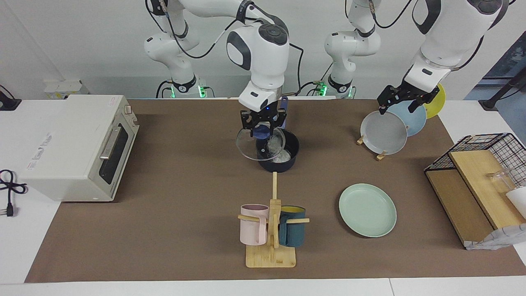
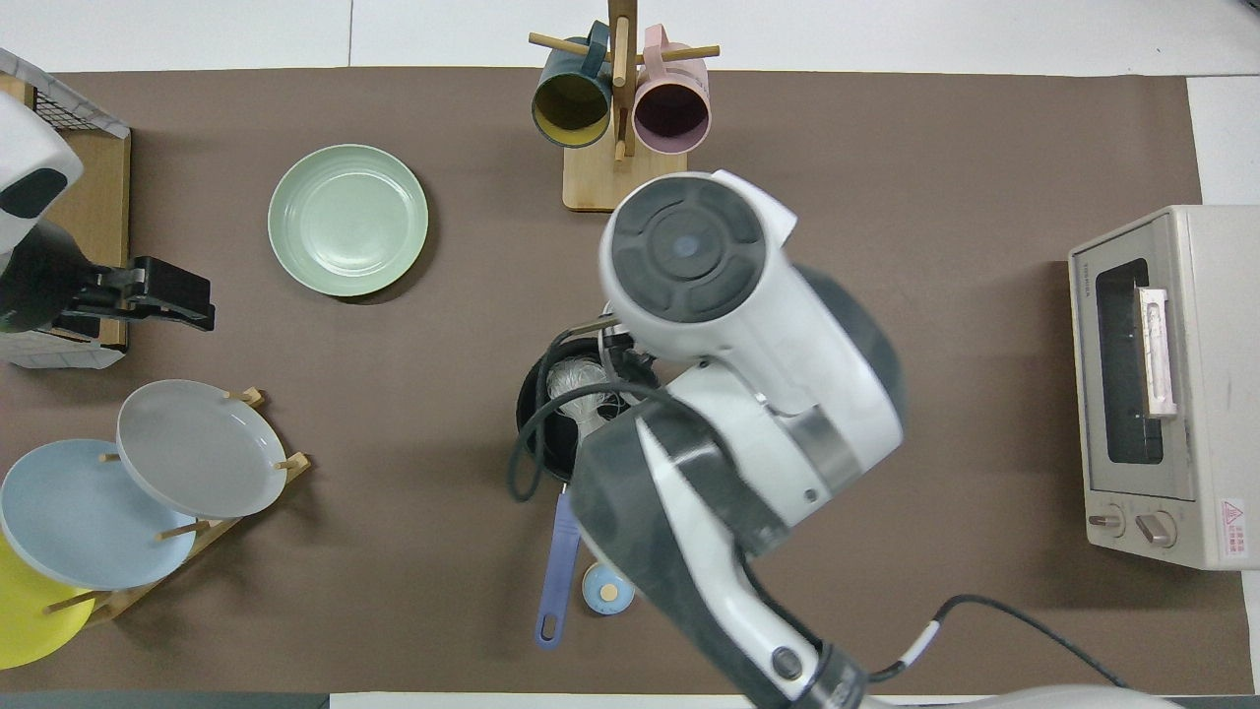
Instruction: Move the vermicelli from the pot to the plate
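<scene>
The dark navy pot [image 1: 280, 158] stands mid-table, its blue handle [image 2: 558, 566] pointing toward the robots. Whitish vermicelli [image 1: 276, 151] lies inside it and also shows in the overhead view [image 2: 576, 382]. My right gripper [image 1: 263, 130] is shut on the blue knob of a clear glass lid [image 1: 251, 146], held tilted well above the pot's rim. In the overhead view the right arm hides that gripper. The mint-green plate [image 1: 367, 210] lies bare, farther from the robots, toward the left arm's end. My left gripper [image 1: 402, 102] is open and empty, moving beside the plate rack.
A wooden rack [image 1: 382, 155] holds a grey plate [image 1: 384, 133], a light blue plate and a yellow plate. A mug tree [image 1: 272, 230] carries a pink and a teal mug. A toaster oven [image 1: 78, 148] stands at the right arm's end, a wire basket [image 1: 485, 164] at the left arm's.
</scene>
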